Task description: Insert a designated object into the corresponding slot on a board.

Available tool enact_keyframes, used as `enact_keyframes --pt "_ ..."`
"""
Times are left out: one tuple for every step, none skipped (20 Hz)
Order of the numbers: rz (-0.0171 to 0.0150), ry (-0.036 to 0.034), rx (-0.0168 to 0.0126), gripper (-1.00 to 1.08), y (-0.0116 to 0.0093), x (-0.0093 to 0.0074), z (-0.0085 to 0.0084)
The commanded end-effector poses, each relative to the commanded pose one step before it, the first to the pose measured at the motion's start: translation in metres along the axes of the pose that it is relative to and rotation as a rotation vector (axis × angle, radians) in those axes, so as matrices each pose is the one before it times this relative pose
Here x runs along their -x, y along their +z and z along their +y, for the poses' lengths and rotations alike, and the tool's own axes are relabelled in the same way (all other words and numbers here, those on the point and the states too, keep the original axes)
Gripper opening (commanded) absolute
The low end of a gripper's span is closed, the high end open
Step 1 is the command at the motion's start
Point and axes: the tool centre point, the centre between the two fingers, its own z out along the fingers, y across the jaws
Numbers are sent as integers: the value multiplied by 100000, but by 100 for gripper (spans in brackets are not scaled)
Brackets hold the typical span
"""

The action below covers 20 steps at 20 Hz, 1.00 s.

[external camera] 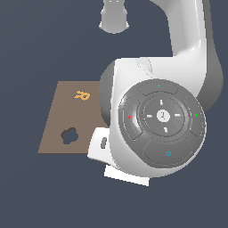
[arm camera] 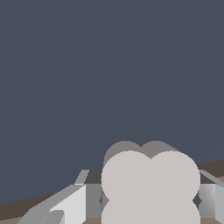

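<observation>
The pale grey block [arm camera: 150,186] with its lobed, cloud-like outline sits right up against the wrist camera, filling the space between the two grey fingers [arm camera: 65,205]. One finger shows on each side of it, and both seem to press against its edges, so the gripper [arm camera: 144,201] looks closed on the block and holding it. Behind the block a thin strip of the brown board [arm camera: 214,168] shows, so the block is over or near the board's edge, though I cannot tell how high it hangs.

In the exterior view the block itself is hidden behind the big white arm [external camera: 156,129]. The board [external camera: 67,111] lies flat toward the exterior view's left, partly covered by the arm. The dark cloud-shaped slot [external camera: 69,135] is open near the board's nearer edge, and a small orange shape [external camera: 82,95] lies farther back.
</observation>
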Motion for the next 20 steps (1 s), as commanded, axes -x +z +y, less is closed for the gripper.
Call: enact_keyframes --pt "62 6717 -36 -100 -89 -464 1496" --pt "1 2593 -1 -100 -17 -177 590" --pt "1 2579 -1 -100 -17 -176 587" --pt "1 2579 -1 -100 -17 -175 588" --pt "1 2588 -1 -100 -17 -175 591" --pt "1 2599 -1 -100 -17 -175 594" --pt "1 2610 -1 -100 -17 -175 597" --pt "1 2631 -1 -100 -17 -175 603" --pt "1 2657 -1 -100 -17 -176 609" --pt "1 2687 -1 -100 -18 -177 617" --pt "1 2722 -1 -100 -18 -178 627" --pt "1 2763 -1 -100 -18 -179 637" --pt "1 2808 -1 -100 -18 -181 648" --pt "1 2859 -1 -100 -19 -183 661" --pt "1 2913 -1 -100 -19 -184 674" --pt "1 2973 -1 -100 -19 -186 689" --pt "1 3037 -1 -100 -20 -188 704" --pt "0 3105 -1 -100 -20 -191 721" --pt "0 3176 -1 -100 -20 -193 739" --pt "0 3212 0 -100 -20 -193 748"
